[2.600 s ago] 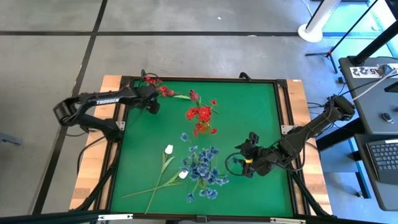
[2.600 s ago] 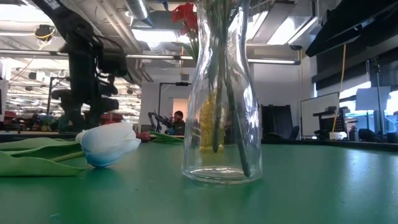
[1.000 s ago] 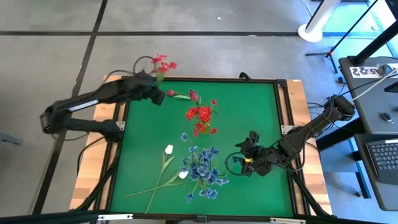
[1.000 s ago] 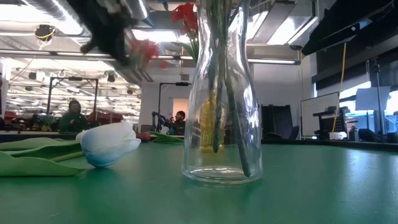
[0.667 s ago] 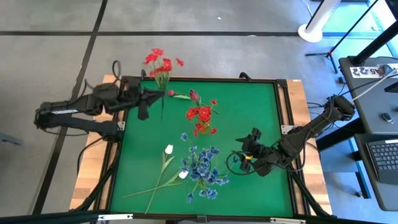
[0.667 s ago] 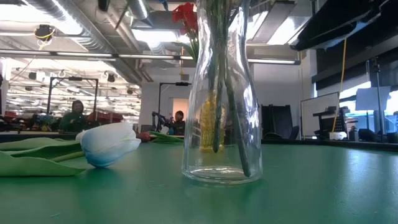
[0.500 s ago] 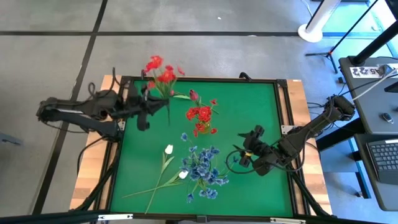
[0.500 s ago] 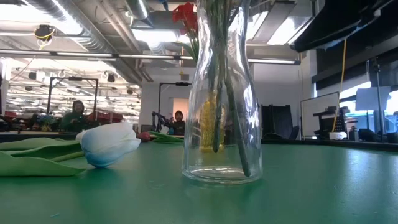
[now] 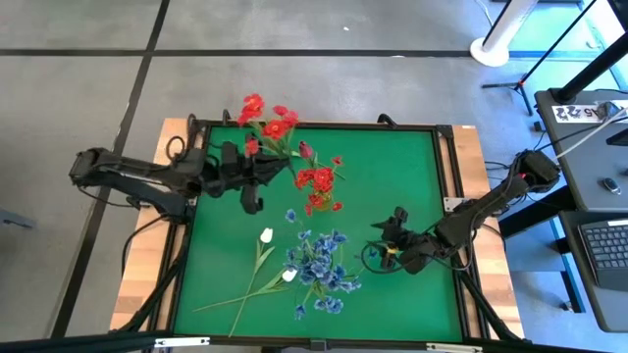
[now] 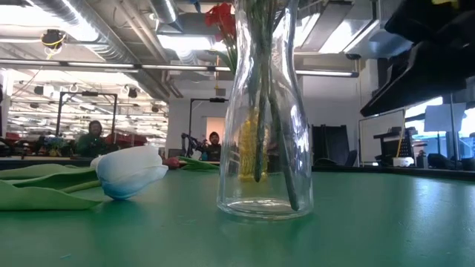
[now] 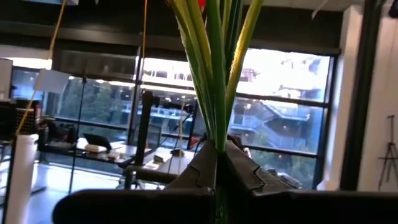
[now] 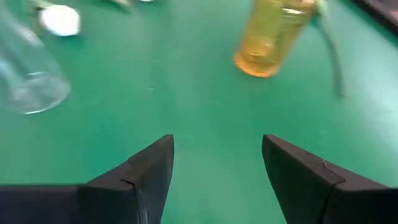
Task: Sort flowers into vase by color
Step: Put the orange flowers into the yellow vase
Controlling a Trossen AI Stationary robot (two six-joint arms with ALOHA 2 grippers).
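Note:
My left gripper [image 9: 261, 171] is shut on a red spray [image 9: 267, 122] and holds it up over the table's far left, next to the red flowers [image 9: 316, 181] that stand in the amber glass vase [image 10: 263, 126]. My right gripper [image 9: 386, 250] is open and empty above the green mat, right of the blue sprays [image 9: 319, 263]. Two white tulips [image 9: 267, 235] lie on the mat; one head shows in the low view [image 10: 130, 172]. A dark pink bud [image 9: 305, 150] lies near the far edge. My left gripper pinches the red spray's green stems and leaves [image 11: 217, 134] between its two fingers, low on the stalk. The stems rise straight out from between the fingertips. The spray is lifted clear of the table, with its blossoms [image 9: 265, 123] up toward the high camera.
An amber glass vase [image 12: 273, 37] stands beyond my right gripper, and the clear vase also shows there [image 12: 28, 81]. It shows behind the clear vase in the low view [image 10: 252, 152]. Long green stems [image 9: 245, 294] lie across the near left of the mat. People sit in the room behind.
My left gripper has carried the red spray from the table's far left corner toward the right, up to the red flowers in the vase. It has turned as it went. The spray is lifted clear, and its blossoms have swung rightward.

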